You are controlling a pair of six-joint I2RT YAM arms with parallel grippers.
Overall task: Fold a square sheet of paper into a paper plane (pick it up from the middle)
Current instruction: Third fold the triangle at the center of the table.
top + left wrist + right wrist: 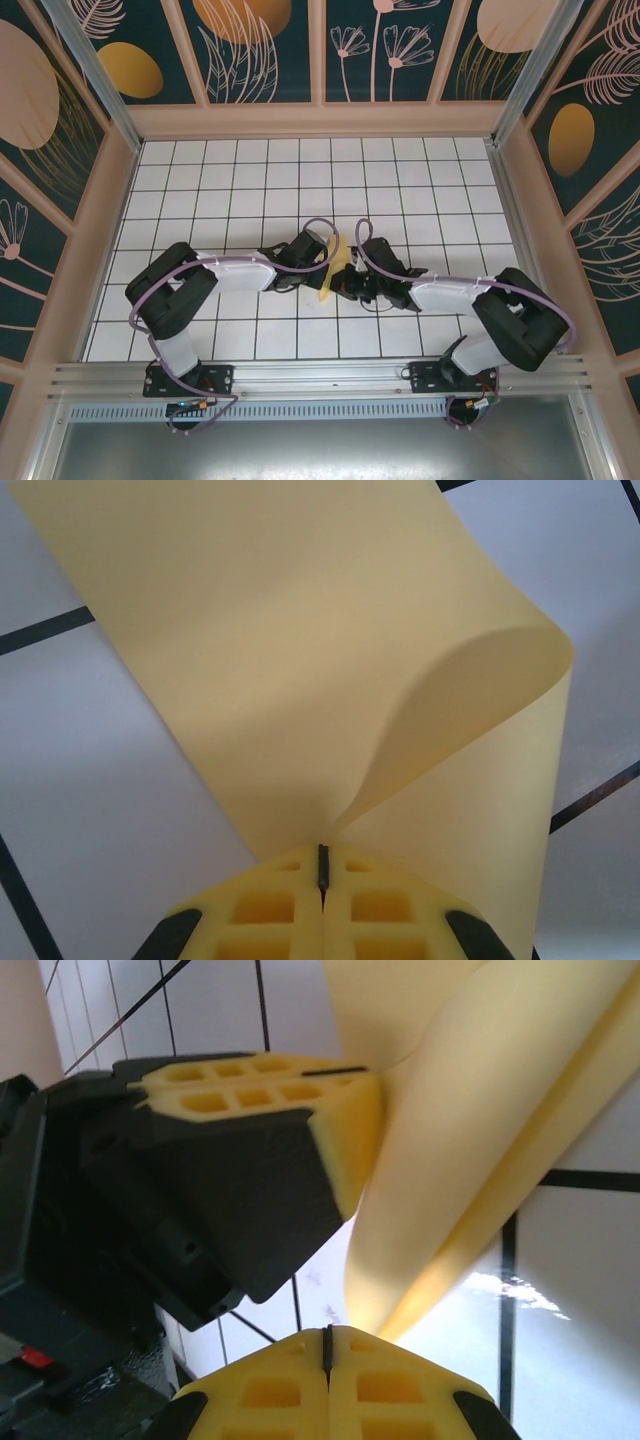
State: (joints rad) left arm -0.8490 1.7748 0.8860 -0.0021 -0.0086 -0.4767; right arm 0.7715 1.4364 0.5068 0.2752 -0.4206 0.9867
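White grid worktop (200, 180) lying under both arms. Yellow square sheet of paper (300, 660) curling up off worktop near its middle, a bit toward near edge. Left end effector (322, 865) pinching paper tight. Right end effector (327, 1335) shut, empty, beside paper's lower bend.

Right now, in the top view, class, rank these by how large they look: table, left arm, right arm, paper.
Table, largest.
Left arm and right arm: look alike, so unranked.
Paper, smallest; the arms partly cover it.
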